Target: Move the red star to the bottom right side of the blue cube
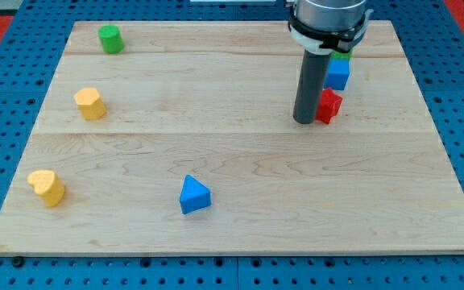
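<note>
The red star (329, 105) lies on the wooden board at the upper right, just below the blue cube (338, 74). My tip (304, 121) rests on the board right at the red star's left side, touching or nearly touching it. The rod rises from there and hides part of the blue cube's left edge. A green block (344, 55) peeks out just above the blue cube, mostly hidden by the arm.
A green cylinder (110, 39) stands at the upper left. A yellow block (90, 103) sits at the left, a yellow heart (47, 187) at the lower left. A blue triangle (193, 195) lies at the bottom centre. The board's right edge (437, 121) is near.
</note>
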You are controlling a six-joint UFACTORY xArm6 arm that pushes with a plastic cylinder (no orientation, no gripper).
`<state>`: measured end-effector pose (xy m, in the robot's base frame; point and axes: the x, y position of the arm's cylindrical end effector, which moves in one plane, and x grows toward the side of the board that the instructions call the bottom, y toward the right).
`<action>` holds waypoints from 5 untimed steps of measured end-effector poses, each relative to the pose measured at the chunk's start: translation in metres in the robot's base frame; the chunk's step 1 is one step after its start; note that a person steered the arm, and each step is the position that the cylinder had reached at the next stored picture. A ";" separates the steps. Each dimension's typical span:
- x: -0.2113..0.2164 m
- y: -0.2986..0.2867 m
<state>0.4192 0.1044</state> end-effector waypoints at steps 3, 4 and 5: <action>-0.022 -0.006; -0.026 -0.003; -0.016 0.013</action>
<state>0.4035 0.1172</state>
